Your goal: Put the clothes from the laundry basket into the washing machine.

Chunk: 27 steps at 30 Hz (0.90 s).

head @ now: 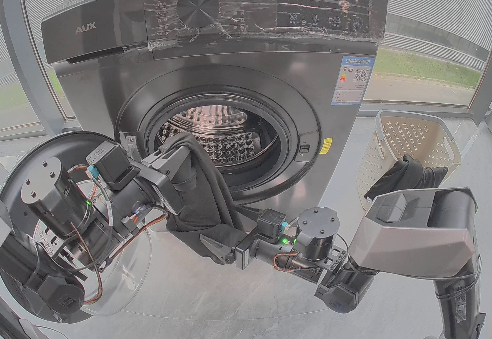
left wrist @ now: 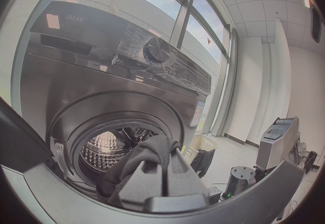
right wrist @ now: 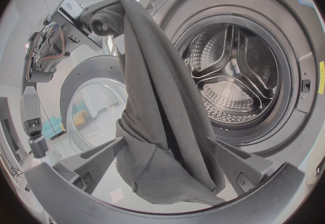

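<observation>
Head view, read from my left to my right. The round door (head: 36, 176) of the washing machine (head: 215, 68) stands swung fully open at the far left. Just beside it is my left gripper (head: 174, 155), raised to the level of the opening's lower-left rim. Its jaws are pressed together on a bunched fold of the black garment (head: 207, 201) — in the left wrist view only a thin slit shows between the two fingers (left wrist: 145, 180), with cloth humped over their tips. From that grip the garment hangs down in a long drape in front of the opening's lower rim, outside the drum (head: 220, 132), whose perforated steel wall and paddles are bare in the right wrist view. The garment's lower end lies at my right gripper (head: 216, 248), which sits low before the machine, below and slightly right of the left one. Its jaws are spread wide — the right wrist view shows the cloth's bottom folds filling the gap between the two fingers (right wrist: 101, 157), the fabric reaching both tips, though whether they press on it I cannot tell. Farther right, on the pale floor (head: 230, 304) beside the machine's front corner, stands the white laundry basket (head: 410, 137), with more dark clothes (head: 410, 176) heaped inside against its near rim.
</observation>
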Available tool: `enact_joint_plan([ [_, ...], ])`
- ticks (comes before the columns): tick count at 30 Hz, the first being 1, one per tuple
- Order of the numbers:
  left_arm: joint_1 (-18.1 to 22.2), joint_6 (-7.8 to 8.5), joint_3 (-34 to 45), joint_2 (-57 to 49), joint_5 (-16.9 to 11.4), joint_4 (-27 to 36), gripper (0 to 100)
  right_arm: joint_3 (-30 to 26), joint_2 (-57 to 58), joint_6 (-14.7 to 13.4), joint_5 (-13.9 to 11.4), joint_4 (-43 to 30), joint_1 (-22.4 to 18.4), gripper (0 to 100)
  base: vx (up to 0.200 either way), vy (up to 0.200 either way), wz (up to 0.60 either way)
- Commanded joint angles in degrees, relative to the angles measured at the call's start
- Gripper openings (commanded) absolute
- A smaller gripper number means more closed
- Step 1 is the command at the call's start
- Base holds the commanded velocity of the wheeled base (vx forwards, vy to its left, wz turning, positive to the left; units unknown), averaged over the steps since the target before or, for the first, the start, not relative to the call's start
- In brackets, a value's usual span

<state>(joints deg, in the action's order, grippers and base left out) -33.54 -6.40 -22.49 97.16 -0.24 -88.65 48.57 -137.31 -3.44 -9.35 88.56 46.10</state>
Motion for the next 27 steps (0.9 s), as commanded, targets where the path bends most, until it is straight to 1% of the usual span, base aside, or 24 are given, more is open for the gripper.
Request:
enact_joint_plan([
  [1,-0.04,-0.02,-0.10,0.05,-0.02,-0.03,0,0.30,-1.64,0.01,0.12,0.03,0.39,100,0.000,0.000,0.00],
  [4,0.05,-0.02,-0.01,0.05,-0.02,-0.03,0,-0.32,-1.73,-0.08,1.00,0.12,1.53,100,0.000,0.000,0.00],
  [7,0.05,-0.02,-0.10,0.14,-0.02,-0.03,0,-1.28,-1.82,-0.08,1.18,0.12,3.20,100,0.000,0.000,0.00],
  [12,0.31,-0.02,-0.18,0.14,-0.02,-0.03,0,-2.34,-3.05,-0.08,1.18,0.12,4.43,100,0.000,0.000,0.00],
  [16,0.14,-0.02,-0.27,0.14,-0.02,-0.03,0,-1.72,-3.13,-0.08,1.53,0.03,5.14,100,0.000,0.000,0.00],
  [18,0.05,-0.02,-0.36,0.14,-0.02,-0.03,0,-0.14,-3.75,-0.08,3.46,-0.15,5.22,100,0.000,0.000,0.00],
  [19,0.05,-0.02,-0.45,0.14,-0.02,-0.03,0,0.30,-4.01,-0.08,3.99,-0.15,5.14,0,0.000,0.000,0.00],
  [20,-0.04,-0.02,-0.45,0.05,-0.02,-0.03,0,1.97,-5.60,-0.08,5.48,0.03,4.78,0,0.000,0.000,0.00],
  [21,-0.04,-0.02,-0.45,0.05,-0.02,-0.03,0,2.23,-6.03,-0.08,5.83,0.03,4.61,0,0.000,0.000,0.00],
  [27,0.14,-0.10,-0.45,0.05,-0.02,-0.03,0,2.15,-6.21,-0.17,6.10,0.12,4.52,0,0.000,0.000,0.00],
])
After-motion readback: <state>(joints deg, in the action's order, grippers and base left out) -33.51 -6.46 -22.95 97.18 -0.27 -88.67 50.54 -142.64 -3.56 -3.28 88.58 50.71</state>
